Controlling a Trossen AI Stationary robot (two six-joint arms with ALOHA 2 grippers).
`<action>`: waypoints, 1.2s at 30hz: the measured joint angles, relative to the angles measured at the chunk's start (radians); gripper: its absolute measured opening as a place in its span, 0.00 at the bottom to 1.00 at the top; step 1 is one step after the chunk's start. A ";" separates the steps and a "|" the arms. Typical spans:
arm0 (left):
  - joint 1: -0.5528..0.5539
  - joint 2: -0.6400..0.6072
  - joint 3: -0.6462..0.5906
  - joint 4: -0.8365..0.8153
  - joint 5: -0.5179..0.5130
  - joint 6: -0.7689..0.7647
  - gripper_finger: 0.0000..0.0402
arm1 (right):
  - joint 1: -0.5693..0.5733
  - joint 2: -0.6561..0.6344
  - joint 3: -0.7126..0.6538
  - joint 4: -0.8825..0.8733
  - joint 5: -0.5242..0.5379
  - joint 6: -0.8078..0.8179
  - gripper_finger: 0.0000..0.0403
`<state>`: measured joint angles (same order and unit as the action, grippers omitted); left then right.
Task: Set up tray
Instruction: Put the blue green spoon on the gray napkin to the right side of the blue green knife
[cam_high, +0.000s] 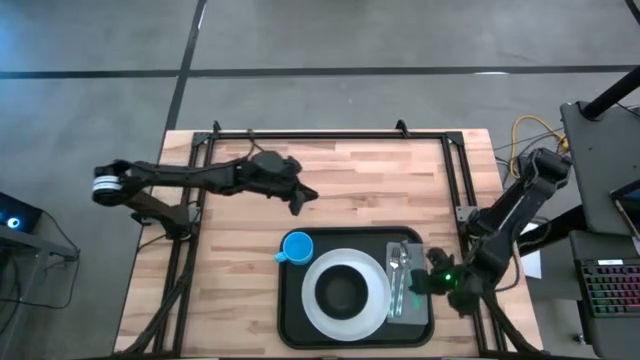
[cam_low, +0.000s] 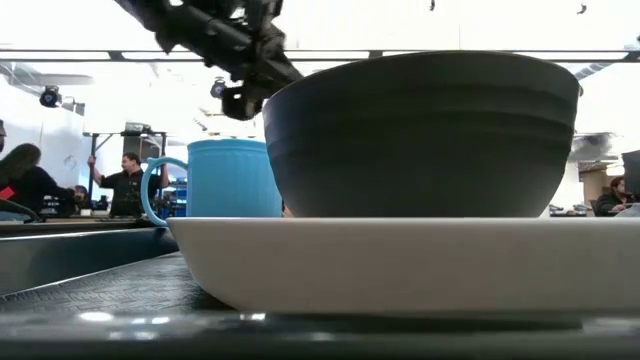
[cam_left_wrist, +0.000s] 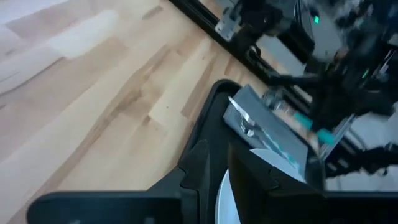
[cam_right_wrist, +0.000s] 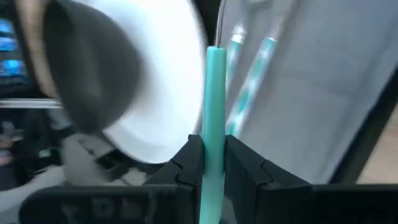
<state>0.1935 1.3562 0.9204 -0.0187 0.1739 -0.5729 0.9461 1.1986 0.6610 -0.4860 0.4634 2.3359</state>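
Right gripper (cam_right_wrist: 214, 163) pinches teal utensil handle (cam_right_wrist: 215, 93), wrist view only

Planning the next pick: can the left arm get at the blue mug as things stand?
Probably yes. The left gripper hangs over bare table beyond the blue mug, nothing between them; the right gripper is busy across the tray.

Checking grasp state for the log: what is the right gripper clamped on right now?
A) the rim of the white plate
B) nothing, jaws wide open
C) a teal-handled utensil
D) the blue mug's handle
C: in the right wrist view the right gripper pinches the teal-handled utensil between its fingers, above the grey napkin on the tray.
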 joint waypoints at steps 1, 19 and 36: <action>0.003 -0.023 -0.024 0.013 -0.006 -0.017 0.10 | 0.001 0.024 -0.003 0.012 -0.020 0.003 0.11; 0.005 -0.284 -0.169 0.018 -0.054 -0.077 0.10 | -0.008 0.256 0.037 0.047 -0.106 0.013 0.10; 0.004 -0.283 -0.170 0.016 -0.061 -0.103 0.10 | -0.058 0.233 0.116 -0.088 -0.262 0.017 0.10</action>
<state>0.1974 1.0729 0.7503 -0.0023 0.1125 -0.6758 0.8880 1.4319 0.7769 -0.5743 0.2016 2.3531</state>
